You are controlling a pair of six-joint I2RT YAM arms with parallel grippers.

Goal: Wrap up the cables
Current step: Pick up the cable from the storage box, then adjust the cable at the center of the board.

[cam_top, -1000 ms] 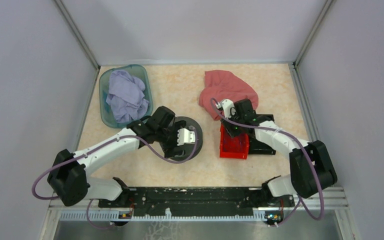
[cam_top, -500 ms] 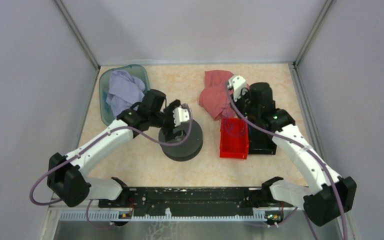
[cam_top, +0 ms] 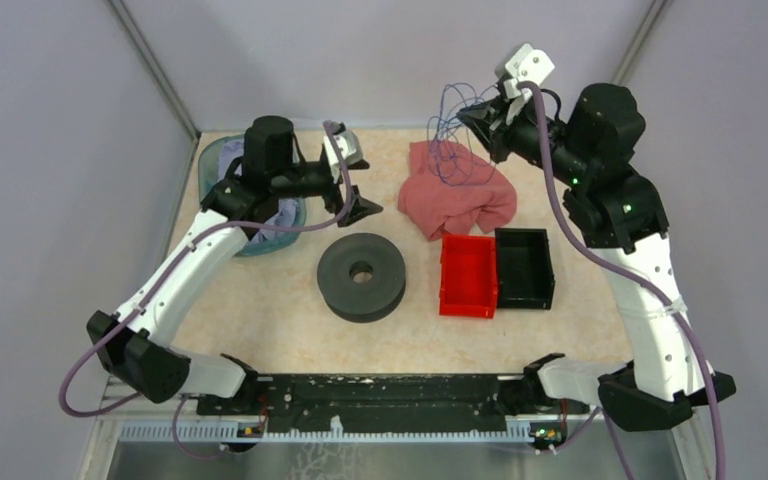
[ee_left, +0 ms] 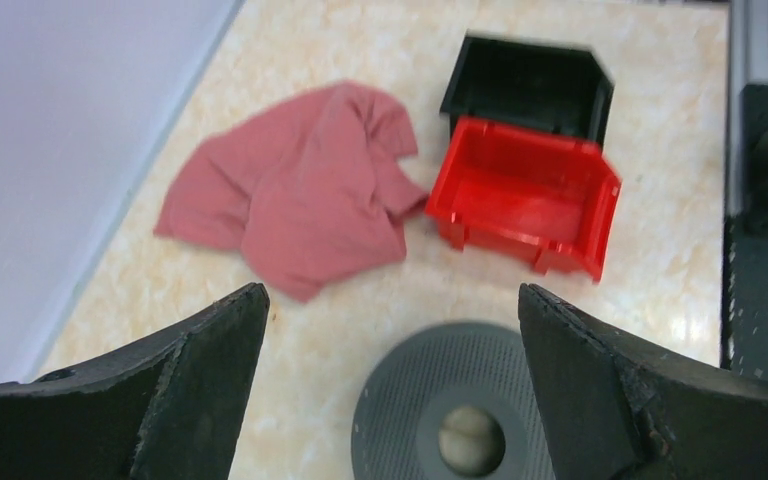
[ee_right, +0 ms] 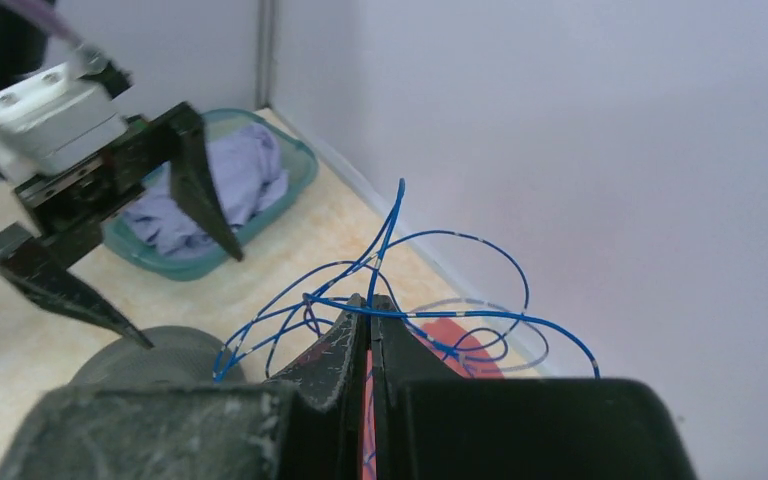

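From overhead, the right tool (cam_top: 475,112) hangs high above a crumpled pink cloth (cam_top: 460,200), clamped on the thin blue cables (cam_top: 452,150), whose loose loops dangle in the air. The left tool (cam_top: 360,185) gapes wide and empty beyond the black round spool (cam_top: 362,275) on the tabletop (cam_top: 280,320). Its wrist camera sees nothing between its fingers (ee_left: 200,380). The right wrist camera shows jaws pinched tight on the strands.
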